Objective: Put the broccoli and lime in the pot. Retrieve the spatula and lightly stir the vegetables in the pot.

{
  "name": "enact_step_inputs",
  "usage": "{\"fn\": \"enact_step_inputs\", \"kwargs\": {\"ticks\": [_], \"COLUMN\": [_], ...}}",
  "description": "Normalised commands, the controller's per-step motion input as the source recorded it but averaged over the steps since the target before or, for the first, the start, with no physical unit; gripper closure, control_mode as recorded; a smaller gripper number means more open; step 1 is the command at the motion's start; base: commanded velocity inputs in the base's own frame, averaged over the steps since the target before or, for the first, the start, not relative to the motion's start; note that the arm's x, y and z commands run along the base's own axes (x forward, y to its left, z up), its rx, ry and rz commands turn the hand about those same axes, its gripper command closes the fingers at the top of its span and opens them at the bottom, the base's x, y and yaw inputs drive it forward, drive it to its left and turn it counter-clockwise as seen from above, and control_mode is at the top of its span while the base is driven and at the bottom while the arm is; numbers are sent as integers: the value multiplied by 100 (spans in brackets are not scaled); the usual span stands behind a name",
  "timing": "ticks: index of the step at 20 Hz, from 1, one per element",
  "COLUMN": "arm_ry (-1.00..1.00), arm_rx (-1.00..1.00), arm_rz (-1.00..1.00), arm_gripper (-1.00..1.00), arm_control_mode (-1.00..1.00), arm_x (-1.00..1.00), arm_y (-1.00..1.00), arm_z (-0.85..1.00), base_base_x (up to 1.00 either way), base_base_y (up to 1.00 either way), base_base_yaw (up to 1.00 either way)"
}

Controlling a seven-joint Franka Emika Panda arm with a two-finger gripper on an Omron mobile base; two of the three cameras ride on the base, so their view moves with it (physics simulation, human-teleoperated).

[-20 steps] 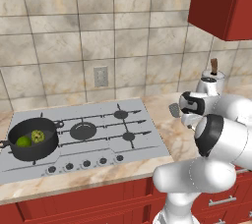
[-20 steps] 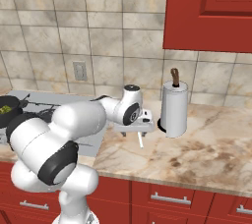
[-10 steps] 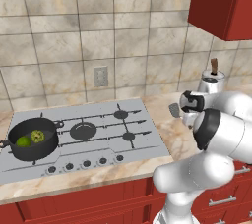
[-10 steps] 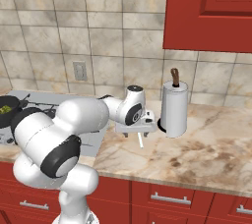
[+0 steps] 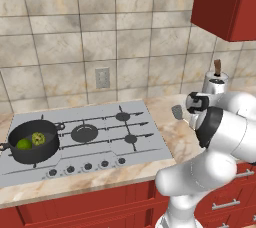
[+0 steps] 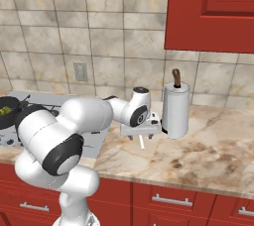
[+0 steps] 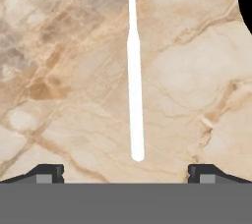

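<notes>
Claw (image 7: 126, 171) hovers wide open above the spatula (image 7: 134, 85).

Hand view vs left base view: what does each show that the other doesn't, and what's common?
Hand view: the spatula's long white handle lying flat on the marble, and the open gripper with its fingertips apart on either side of the handle's end.

Left base view: the pot on the stove holding the broccoli and lime, plus the paper towel roll.

Both: the spatula, with its grey blade showing in each, and the counter.
</notes>
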Motion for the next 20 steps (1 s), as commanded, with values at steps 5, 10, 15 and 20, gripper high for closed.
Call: {"fn": "enact_step_inputs", "kwargs": {"ticks": [5,10,15,20], "arm_ry": [0,0,0,0], "arm_rx": [0,0,0,2], "arm_rz": [0,0,0,0], "arm_gripper": [-100,-100,-100,-100], "arm_control_mode": [-100,-100,-100,-100], "arm_x": [15,31,5,0], "arm_y": [0,0,0,0], "arm_z": [-22,-28,-30,-26], "base_base_x": [0,0,0,0], "base_base_y": [0,0,0,0], "base_base_yaw": [0,0,0,0]}}
